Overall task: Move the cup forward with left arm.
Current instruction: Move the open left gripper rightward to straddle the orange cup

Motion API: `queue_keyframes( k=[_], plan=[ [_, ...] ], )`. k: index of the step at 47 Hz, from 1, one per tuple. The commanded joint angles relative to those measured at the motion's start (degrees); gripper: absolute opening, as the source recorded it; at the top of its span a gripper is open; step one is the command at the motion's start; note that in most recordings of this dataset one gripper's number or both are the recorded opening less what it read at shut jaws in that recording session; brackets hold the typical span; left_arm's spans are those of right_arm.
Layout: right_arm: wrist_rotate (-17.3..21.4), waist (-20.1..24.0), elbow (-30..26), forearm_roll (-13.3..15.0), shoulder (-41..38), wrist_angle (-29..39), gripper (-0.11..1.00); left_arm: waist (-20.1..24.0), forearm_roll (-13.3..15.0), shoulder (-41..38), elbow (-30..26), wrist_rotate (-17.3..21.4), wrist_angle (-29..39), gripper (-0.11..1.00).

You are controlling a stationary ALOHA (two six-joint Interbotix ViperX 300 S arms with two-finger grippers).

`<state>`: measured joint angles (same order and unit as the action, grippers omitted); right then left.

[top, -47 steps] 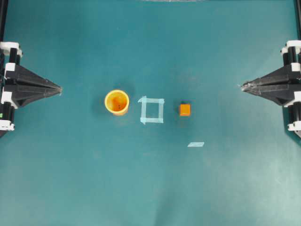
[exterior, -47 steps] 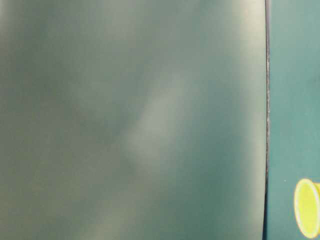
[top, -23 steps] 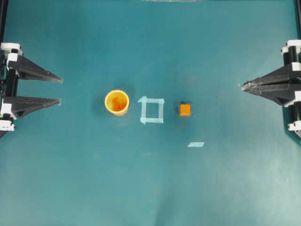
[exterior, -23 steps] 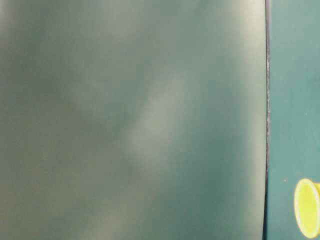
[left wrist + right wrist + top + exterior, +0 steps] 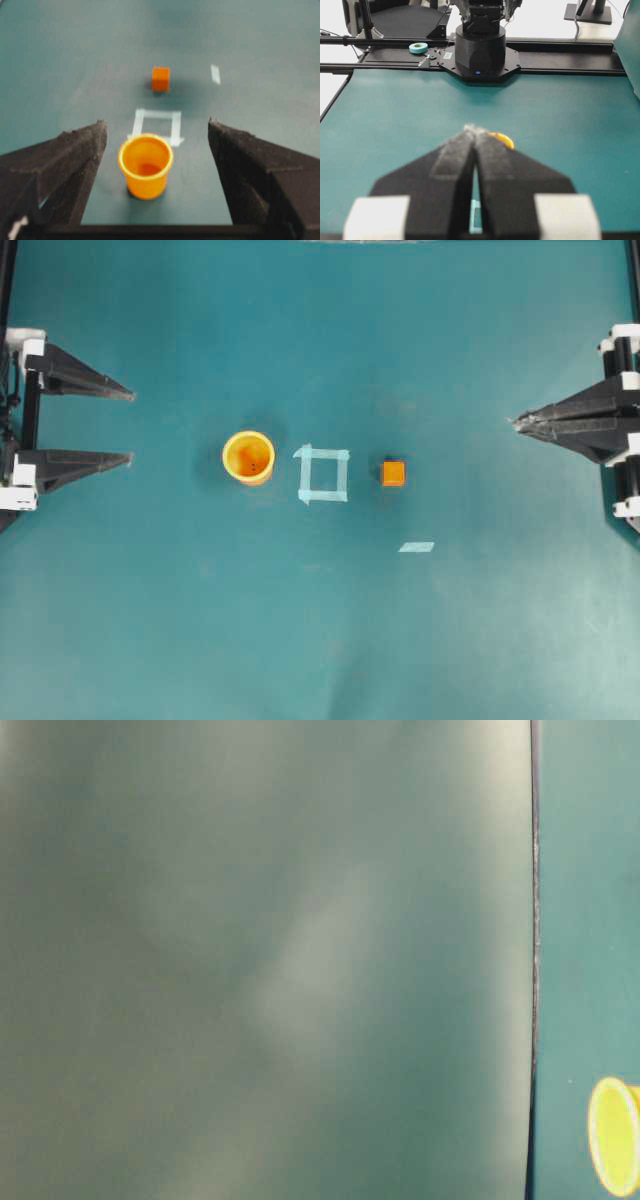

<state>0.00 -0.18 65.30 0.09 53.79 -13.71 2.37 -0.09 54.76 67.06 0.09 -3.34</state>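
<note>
A: Left gripper (image 5: 132, 426) spread wide, holding nothing, well short of the cup (image 5: 248, 457). Why so wide?

B: Probably to straddle the cup. Seen from the wrist, cup (image 5: 145, 165) centred between the 2 fingers (image 5: 75, 155), upright, no contact.

A: And beyond the cup?

B: Tape square (image 5: 323, 474) just past the cup, then an orange cube (image 5: 393, 473) farther along the same line, and a loose tape strip (image 5: 417, 547) off to one side of the cube.

A: Right gripper (image 5: 516, 424)?

B: Pinched closed, empty, far beyond the cube from the cup. Parked, most likely.

A: Anything hard to read?

B: Table-level view mostly blurred grey-green; only a sliver of cup rim (image 5: 612, 1137) at the edge. From the right wrist, cup nearly hidden behind the closed tips.
</note>
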Motion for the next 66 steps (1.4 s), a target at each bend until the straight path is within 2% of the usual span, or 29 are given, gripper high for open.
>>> queue_keyframes(
  k=[1, 7, 22, 28, 34, 46, 57, 66],
  plan=[
    [-0.09, -0.35, -1.93, -0.18, -0.18, -0.26, 0.0, 0.26, 0.0, -1.41, -0.44, -0.09, 0.26, 0.78],
    [-0.09, -0.53, -2.02, -0.18, -0.18, -0.35, 0.0, 0.26, -0.09, -7.03, -0.18, -0.26, -1.32, 0.78],
    [0.09, -0.53, -3.34, -0.18, 1.41, -0.09, 0.0, -0.09, -0.26, -28.48, -0.88, 0.7, -20.39, 0.78],
    [0.09, -0.53, -3.96, -0.18, 2.46, 1.32, 0.0, -1.32, -0.26, -34.1, -1.05, 0.7, -24.7, 0.78],
    [0.09, -0.53, -4.75, -0.09, 3.69, 3.96, 0.0, -2.55, -0.26, -38.41, -0.97, 0.79, -26.19, 0.78],
    [0.0, -0.53, -5.27, -0.18, 5.1, 6.77, 0.0, -1.93, -0.26, -43.15, -0.79, 2.11, -28.21, 0.78],
    [0.0, -0.53, -5.27, -0.09, 5.1, 6.86, 0.0, 2.02, -0.26, -44.12, -0.7, 5.01, -28.12, 0.78],
    [0.0, -0.44, -5.27, -0.09, 5.1, 6.86, 0.0, 4.39, -0.26, -45.18, -1.32, 5.01, -27.33, 0.8]
  ],
)
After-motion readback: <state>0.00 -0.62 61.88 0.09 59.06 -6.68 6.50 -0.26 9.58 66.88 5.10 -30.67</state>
